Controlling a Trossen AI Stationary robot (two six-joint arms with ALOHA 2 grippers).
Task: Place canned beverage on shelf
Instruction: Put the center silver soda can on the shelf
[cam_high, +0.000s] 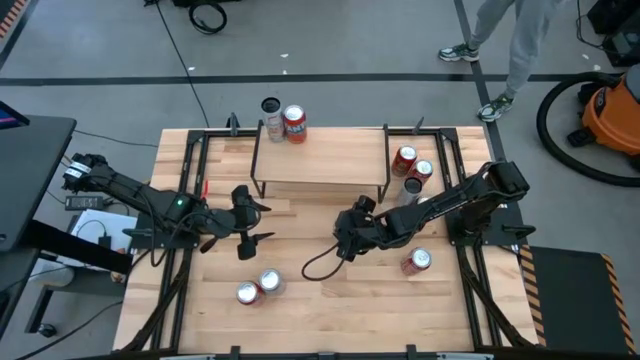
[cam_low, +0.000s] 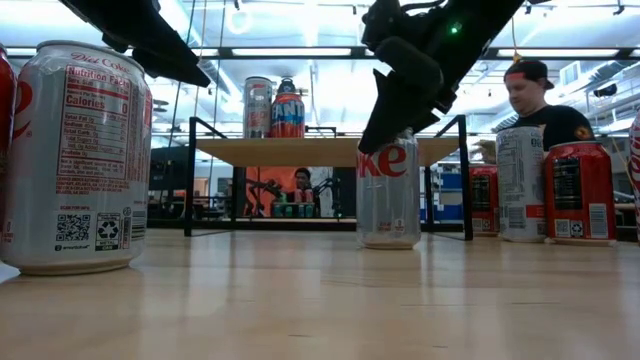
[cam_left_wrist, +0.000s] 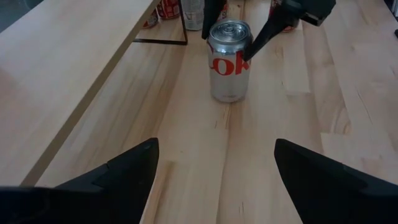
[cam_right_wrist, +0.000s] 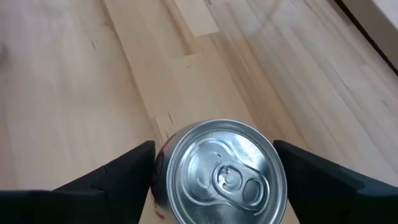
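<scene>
Grey floor (cam_high: 330, 45), orange vacuum (cam_high: 612, 110), bright ceiling lights (cam_low: 300, 52)

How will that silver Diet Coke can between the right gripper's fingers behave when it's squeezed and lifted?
The silver can stands upright with its tab unopened, so it is probably full and fairly heavy. Its smooth metal wall may slip between the right gripper's narrow fingers. Tall and narrow-based, it could tip if nudged off-center.

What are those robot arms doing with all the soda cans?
The right pincer is open around a silver Diet Coke can standing upright on the wooden table, not yet squeezing it. The left pincer waits open nearby. Two cans already stand on the low light-wood shelf.
</scene>
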